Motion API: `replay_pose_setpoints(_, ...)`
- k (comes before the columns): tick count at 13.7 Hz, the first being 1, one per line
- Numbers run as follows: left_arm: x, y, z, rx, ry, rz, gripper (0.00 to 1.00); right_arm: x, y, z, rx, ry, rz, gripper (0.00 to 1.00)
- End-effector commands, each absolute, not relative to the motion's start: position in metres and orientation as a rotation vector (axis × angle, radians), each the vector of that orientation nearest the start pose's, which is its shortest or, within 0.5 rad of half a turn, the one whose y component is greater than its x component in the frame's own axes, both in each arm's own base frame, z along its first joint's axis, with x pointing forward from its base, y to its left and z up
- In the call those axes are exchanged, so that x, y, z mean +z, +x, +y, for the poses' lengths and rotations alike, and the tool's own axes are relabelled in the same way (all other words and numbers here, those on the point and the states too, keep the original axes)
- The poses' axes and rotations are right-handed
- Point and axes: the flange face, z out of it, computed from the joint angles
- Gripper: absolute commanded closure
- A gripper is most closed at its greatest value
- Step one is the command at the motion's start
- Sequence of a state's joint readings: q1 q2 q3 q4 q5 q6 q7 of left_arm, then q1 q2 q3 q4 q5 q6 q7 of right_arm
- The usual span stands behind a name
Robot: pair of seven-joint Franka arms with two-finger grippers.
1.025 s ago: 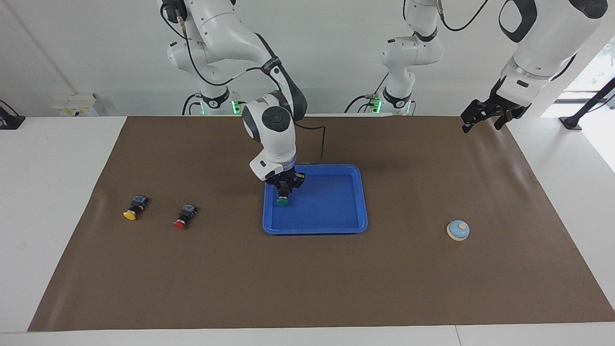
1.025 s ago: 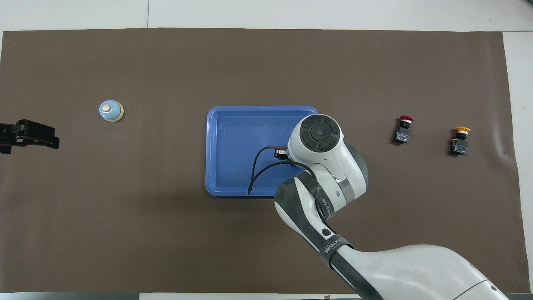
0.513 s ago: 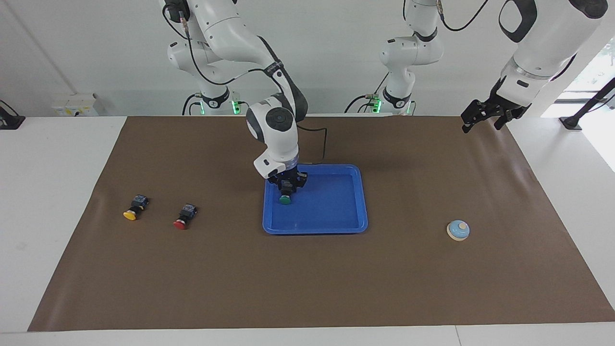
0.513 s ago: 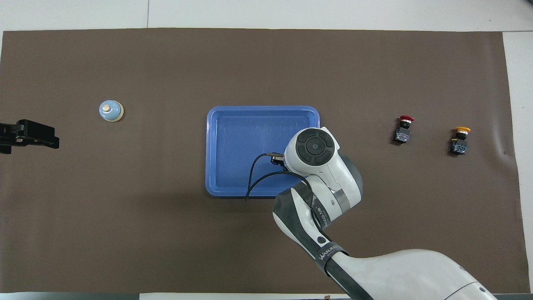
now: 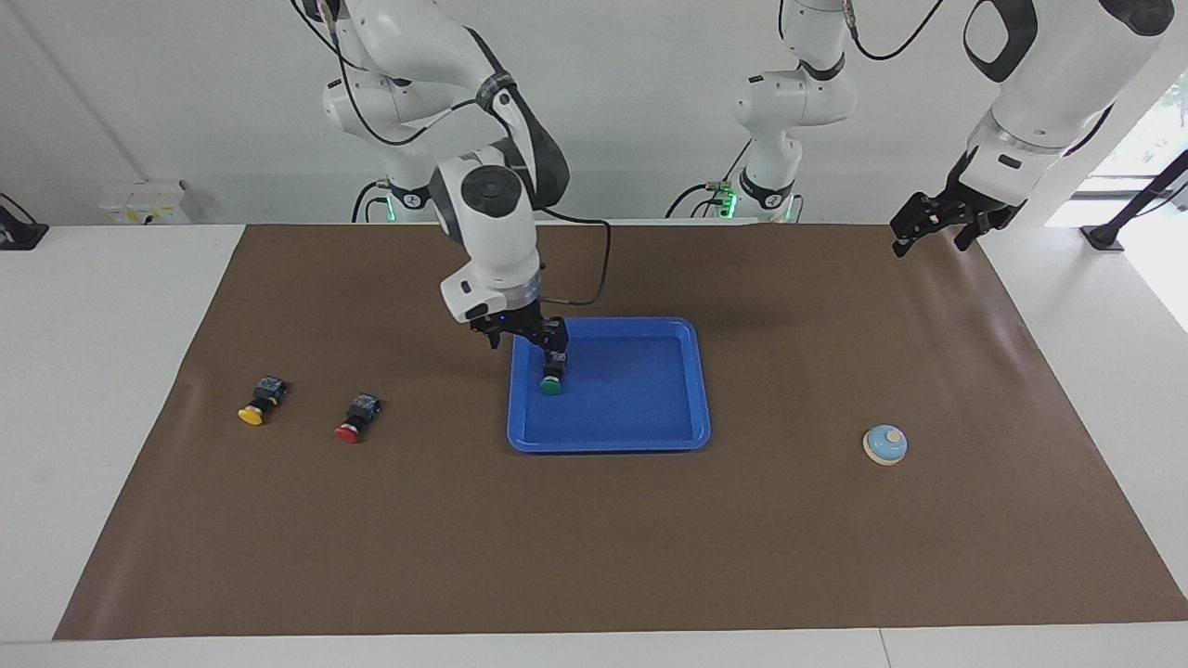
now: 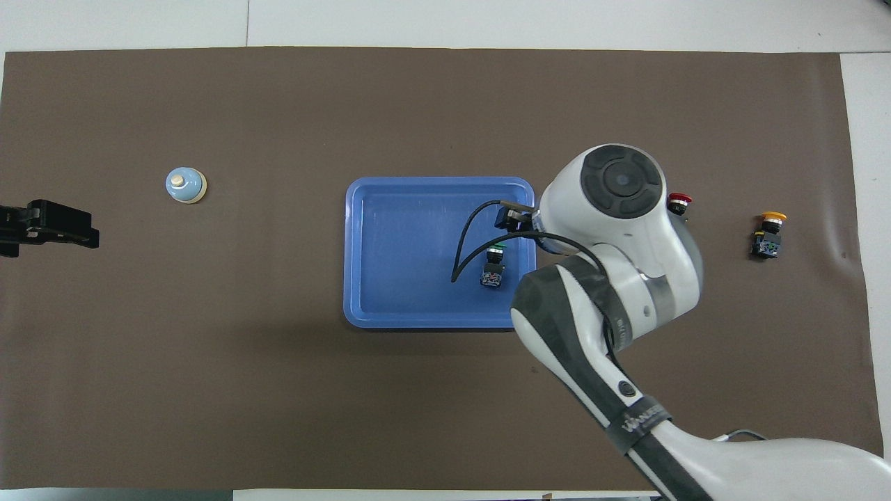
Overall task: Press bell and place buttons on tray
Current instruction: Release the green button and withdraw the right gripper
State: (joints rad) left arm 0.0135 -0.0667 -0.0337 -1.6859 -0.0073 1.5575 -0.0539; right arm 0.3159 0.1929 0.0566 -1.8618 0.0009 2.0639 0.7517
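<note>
- The right gripper (image 5: 529, 341) has let go of the green button (image 5: 550, 384) and lifted; its fingers are open and empty.
- The green button now lies in the tray (image 5: 682, 436), near the edge toward the right arm's end.
- A second ago the gripper clamped it.
- Red button (image 5: 355, 418) and yellow button (image 5: 257, 404) wait on the mat.
- The bell (image 5: 884, 444) sits alone; the left gripper (image 5: 937, 223) waits, open.

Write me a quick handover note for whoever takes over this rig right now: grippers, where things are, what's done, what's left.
Right gripper: open, holding nothing, raised over the tray's edge toward the right arm's end.
Left gripper: open, empty, waiting over the mat's edge at the left arm's end.
Green button: lies in the tray, released.
Red button and yellow button: on the mat toward the right arm's end, yellow farthest out.
Bell: on the mat toward the left arm's end.
Done: one button on the tray.
Left: red and yellow buttons. Whether the bell was pressed cannot be told.
</note>
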Motion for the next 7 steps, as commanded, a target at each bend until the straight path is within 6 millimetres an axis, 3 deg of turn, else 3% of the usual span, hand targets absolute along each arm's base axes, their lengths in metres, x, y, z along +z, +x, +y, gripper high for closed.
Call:
replay_pose_setpoints(1,0.609,0.528,-0.012,0.108,-3.155,-0.073,0.00,0.417,0.593,0.149,-0.013,-3.092,0.592,0.00)
replay_pose_setpoints(4,0.609,0.528,-0.012,0.108,-3.155,-0.073,0.00,0.403,0.606,0.059,-0.016,-3.145,0.458,0.00)
replay_pose_setpoints(7,0.609,0.528,-0.012,0.108,-3.155,-0.073,0.00,0.370,0.600,-0.001,-0.045,-3.147,0.451,0.00)
